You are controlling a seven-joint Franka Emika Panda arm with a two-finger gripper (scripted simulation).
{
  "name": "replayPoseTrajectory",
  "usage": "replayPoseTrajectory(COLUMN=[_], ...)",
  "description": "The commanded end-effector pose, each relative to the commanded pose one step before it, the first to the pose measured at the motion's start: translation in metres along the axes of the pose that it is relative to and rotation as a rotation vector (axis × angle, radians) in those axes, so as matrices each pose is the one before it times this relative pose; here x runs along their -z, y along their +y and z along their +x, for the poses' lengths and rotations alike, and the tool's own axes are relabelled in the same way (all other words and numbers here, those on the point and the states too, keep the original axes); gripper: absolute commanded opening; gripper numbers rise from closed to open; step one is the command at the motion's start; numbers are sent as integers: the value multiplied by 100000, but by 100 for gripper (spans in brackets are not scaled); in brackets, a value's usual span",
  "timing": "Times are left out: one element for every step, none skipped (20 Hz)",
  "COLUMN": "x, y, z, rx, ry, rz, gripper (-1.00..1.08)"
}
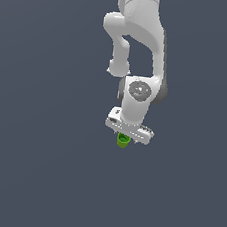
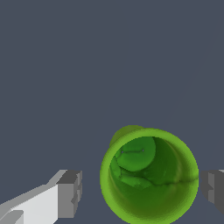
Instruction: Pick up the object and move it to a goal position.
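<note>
The green cup [image 2: 148,175] sits between your spread fingers [image 2: 70,192], one touching its rim, the other standing clear. Close off-centre and you may tip or nudge it along the tabletop [image 1: 27,175].

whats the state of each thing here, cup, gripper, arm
green cup: upright, hollow top open toward the wrist camera, sitting between the two fingers, nothing visibly inside
gripper: open; one finger shows a gap to the cup, the other finger sits at its rim, contact unclear
arm: bent downward, hand over the cup in the exterior view
</note>
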State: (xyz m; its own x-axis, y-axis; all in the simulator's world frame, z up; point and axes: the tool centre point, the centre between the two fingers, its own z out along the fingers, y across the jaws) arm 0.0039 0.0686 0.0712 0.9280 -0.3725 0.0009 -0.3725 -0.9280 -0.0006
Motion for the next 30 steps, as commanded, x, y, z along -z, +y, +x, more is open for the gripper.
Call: replayPoseTrajectory(x=[-1385,-440,-364,-285,-203,-126,-55,-10,0,0,0,0,0,0,0,0,0,0,60,5,14,23,32,40,48,55,62,69,74,79], y=[31,21,-18,-19,17,-22,-19,-8,0,0,0,0,0,0,0,0,0,0,-75,27,80,133,183,232,278,321,360,396,429,458], z=[-91,0,-9,3,35,26,30,14,0,0,0,0,0,0,0,0,0,0,-39,33,99,165,229,290,347,401,452,498,541,580], rx=[-90,-69,0,0,-69,0,0,0,0,0,0,0,0,0,0,0,0,0,102,0,0,0,0,0,0,0,0,0,0,0], ry=[-96,5,0,0,3,0,0,0,0,0,0,0,0,0,0,0,0,0,-4,0,0,0,0,0,0,0,0,0,0,0], rz=[-62,-1,0,0,2,0,0,0,0,0,0,0,0,0,0,0,0,0,62,0,0,0,0,0,0,0,0,0,0,0], gripper=[100,100,100,100,100,100,100,100,-100,-100,-100,-100,-100,-100,-100,-100,-100,-100,-100,-100,-100,-100,-100,-100,-100,-100,-100,-100,-100,-100])
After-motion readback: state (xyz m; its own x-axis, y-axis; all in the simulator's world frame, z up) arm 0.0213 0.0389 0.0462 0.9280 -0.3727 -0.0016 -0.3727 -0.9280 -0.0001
